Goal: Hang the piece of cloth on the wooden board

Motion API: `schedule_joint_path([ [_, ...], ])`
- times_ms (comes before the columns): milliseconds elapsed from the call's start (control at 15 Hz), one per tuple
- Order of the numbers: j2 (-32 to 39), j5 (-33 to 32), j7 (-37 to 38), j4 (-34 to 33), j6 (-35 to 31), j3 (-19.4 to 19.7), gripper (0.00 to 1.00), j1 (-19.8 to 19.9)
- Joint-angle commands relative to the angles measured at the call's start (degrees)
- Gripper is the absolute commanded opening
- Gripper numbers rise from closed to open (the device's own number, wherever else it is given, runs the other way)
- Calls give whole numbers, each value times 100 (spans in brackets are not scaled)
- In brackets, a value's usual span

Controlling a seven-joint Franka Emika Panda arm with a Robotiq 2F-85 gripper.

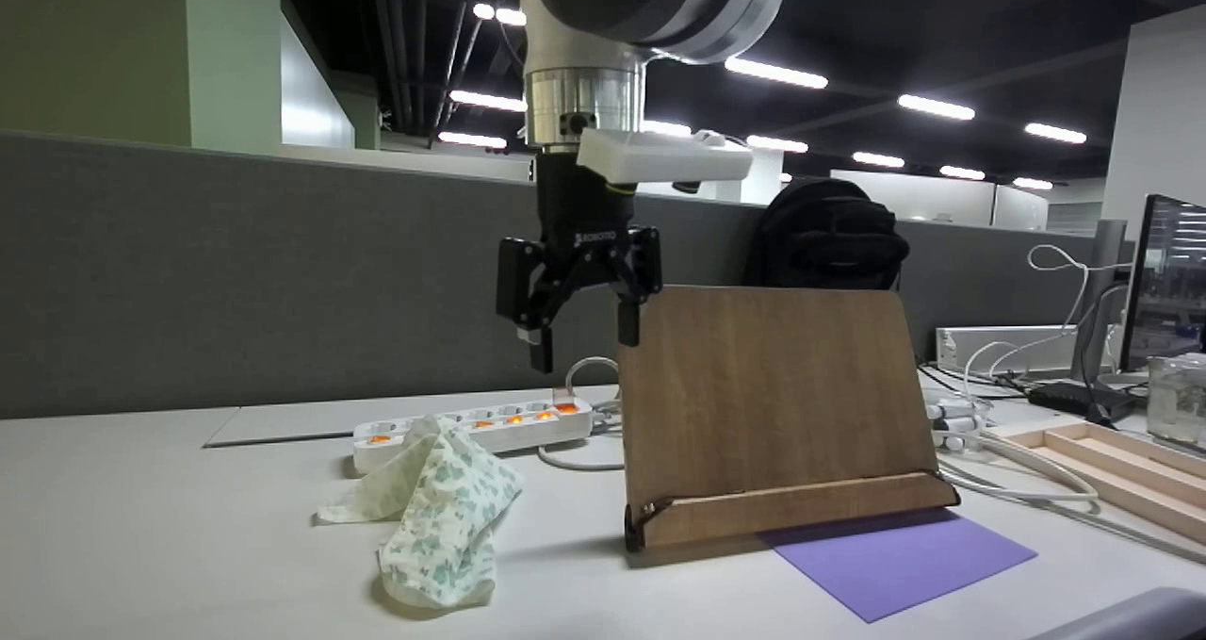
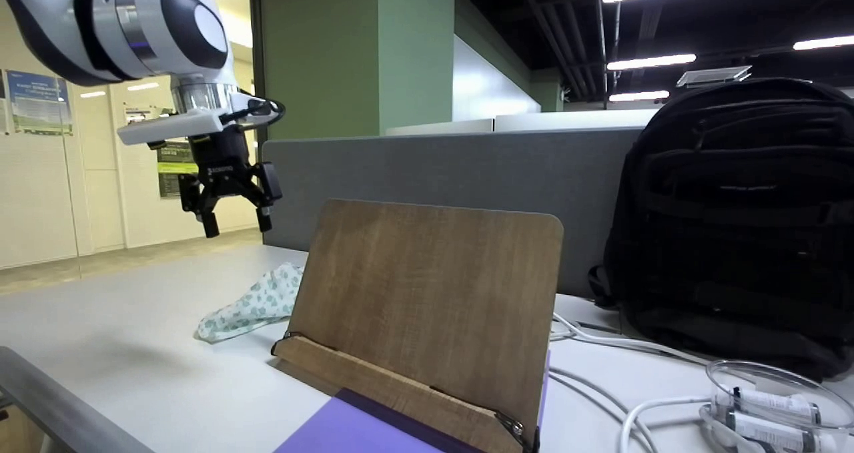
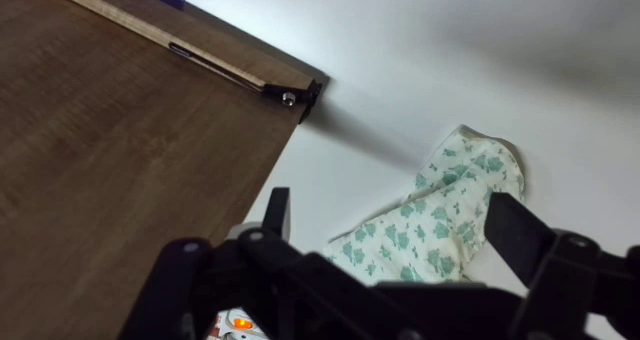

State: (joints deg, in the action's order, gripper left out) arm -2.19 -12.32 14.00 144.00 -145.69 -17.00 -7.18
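Observation:
A white cloth with green print [image 1: 450,517] lies crumpled on the white table, with one part raised in a peak. It also shows in an exterior view [image 2: 257,304], partly hidden behind the board, and in the wrist view [image 3: 420,230]. The brown wooden board [image 1: 768,395] leans back on its stand with a ledge along its bottom; it also shows in an exterior view [image 2: 434,299] and the wrist view [image 3: 125,149]. My gripper [image 1: 584,340] is open and empty, high above the table near the board's upper corner. In the wrist view its fingers [image 3: 392,220] frame the cloth below, apart from it.
A white power strip [image 1: 513,433] with cables lies behind the cloth. A purple sheet [image 1: 895,565] lies under the board's front. A black backpack [image 2: 740,226] stands behind the board. A wooden tray [image 1: 1121,475] and a monitor [image 1: 1164,282] are beyond it. A grey partition [image 1: 264,282] runs along the back.

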Motion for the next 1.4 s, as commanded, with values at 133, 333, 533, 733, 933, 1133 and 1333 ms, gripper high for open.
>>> schedule_joint_path([
  [133, 1102, -741, 774, -1022, 112, 193, 100, -487],
  [333, 1532, -1090, 1113, -1370, 173, 397, 100, -849],
  [533, 1883, -1245, 1326, -1595, 210, 642, 100, -1161],
  [733, 2195, -1336, 1561, -1750, 175, 913, 100, -1427],
  [933, 2485, -1284, 1671, -1881, 161, 1104, 100, -1646],
  [1133, 2701, -1249, 1767, -1985, 155, 1243, 100, -1847],
  [1333, 2861, -1169, 1889, -2097, 154, 1341, 74, -2016],
])
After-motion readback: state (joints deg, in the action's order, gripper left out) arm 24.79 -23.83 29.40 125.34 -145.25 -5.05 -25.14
